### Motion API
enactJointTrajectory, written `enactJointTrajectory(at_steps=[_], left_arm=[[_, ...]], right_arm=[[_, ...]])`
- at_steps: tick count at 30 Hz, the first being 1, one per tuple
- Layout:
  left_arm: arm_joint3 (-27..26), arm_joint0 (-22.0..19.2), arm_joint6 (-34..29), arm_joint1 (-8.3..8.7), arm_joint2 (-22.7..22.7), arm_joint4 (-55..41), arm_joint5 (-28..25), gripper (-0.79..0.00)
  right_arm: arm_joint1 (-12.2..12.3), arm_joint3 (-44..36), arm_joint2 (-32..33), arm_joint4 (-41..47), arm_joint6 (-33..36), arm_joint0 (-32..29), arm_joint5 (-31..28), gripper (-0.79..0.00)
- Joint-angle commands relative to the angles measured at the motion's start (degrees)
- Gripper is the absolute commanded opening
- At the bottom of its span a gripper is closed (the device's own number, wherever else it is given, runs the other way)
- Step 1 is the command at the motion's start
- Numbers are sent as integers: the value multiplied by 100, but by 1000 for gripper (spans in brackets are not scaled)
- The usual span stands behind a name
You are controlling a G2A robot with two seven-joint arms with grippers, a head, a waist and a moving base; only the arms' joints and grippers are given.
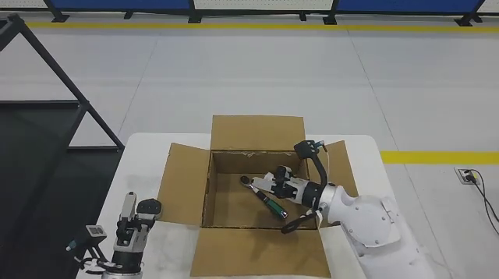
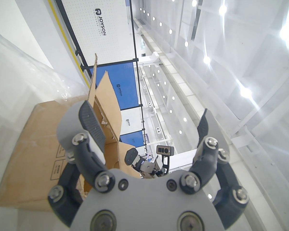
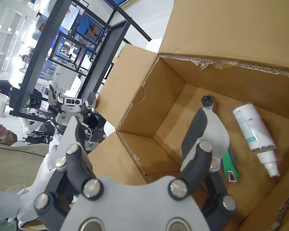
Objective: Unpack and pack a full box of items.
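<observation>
2 items lie in the box (image 3: 156, 92): ratchet (image 3: 207, 101), bottle (image 3: 254, 128).

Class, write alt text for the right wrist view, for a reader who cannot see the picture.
The right gripper, jaws open, hangs above an open cardboard box. On the box floor lie a ratchet wrench with a green handle and a white spray bottle, side by side and not touching. The gripper partly hides the wrench.

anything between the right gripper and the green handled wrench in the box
Nothing visible. The right gripper hangs open over the wrench in the open box; the spray bottle lies beside the wrench, not across it.
</observation>
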Motion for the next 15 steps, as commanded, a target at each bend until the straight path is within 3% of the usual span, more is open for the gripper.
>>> enactJointTrajectory(at_steps=[1,5,15], left_arm=[[0,0,0,0,0,0,0,0],[-20,-5,-16,0,10,-5,14,0],[-179,185,-348,16,-180,-450,-126,0]], right_arm=[[1,11,-30,-67,13,-10,20,0],[-57,205,-763,-1164,264,451,316,0],[-339,1756,-2202,-3067,1177,2149,408,0]])
